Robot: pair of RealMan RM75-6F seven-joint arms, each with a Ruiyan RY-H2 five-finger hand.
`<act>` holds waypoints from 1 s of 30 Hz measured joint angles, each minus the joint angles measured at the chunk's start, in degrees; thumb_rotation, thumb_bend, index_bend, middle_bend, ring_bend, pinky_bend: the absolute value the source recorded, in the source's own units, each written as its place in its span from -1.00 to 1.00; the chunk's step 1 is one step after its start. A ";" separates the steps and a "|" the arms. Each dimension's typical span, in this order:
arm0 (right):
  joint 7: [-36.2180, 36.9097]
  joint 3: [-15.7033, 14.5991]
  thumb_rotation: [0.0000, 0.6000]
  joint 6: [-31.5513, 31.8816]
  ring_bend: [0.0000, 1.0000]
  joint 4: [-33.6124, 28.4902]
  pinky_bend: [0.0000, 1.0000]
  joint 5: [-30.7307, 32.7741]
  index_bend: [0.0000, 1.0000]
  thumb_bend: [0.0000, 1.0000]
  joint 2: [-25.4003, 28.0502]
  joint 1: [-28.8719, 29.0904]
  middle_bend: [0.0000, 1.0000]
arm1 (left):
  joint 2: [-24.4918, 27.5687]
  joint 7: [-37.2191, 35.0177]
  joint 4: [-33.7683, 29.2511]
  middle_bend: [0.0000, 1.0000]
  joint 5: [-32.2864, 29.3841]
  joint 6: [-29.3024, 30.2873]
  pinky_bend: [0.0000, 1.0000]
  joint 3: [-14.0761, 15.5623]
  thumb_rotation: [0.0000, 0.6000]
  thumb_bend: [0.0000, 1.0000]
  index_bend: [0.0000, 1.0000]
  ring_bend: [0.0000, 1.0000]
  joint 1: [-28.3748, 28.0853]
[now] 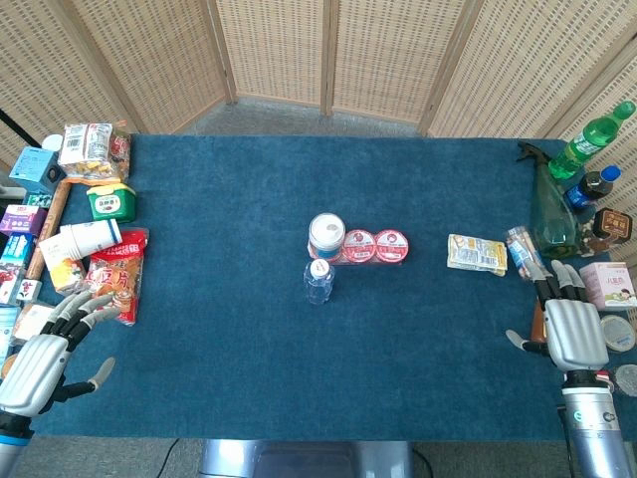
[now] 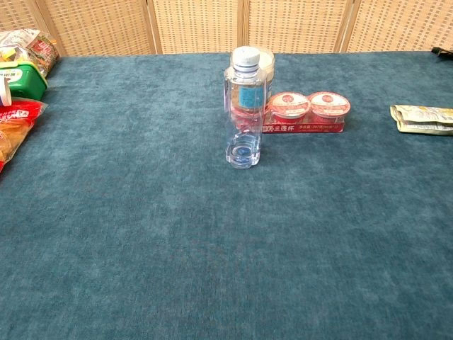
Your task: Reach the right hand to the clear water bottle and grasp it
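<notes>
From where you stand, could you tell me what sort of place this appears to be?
Probably a staged robot-testing setup, not a home or shop: a blue-carpeted table enclosed by woven screens, with packaged snacks and drink bottles along its edges, and a clear water bottle at the centre.

Your desk (image 1: pixel 249 378) is covered edge to edge in a deep blue, felt-like cloth. Along its far side you have a folding screen (image 1: pixel 279 50) of woven tan wicker panels in light wooden frames. Between screen and desk you can see a strip of grey floor (image 1: pixel 269 115). The light is even and soft.
</notes>
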 measured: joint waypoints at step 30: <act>4.13 -0.60 1.00 -1.38 -1.00 0.23 -1.00 -2.04 -1.00 -0.82 0.15 0.37 -0.62 | -0.03 -1.79 0.84 -0.67 1.19 0.35 -1.00 0.61 1.00 -0.13 -0.57 -1.00 0.09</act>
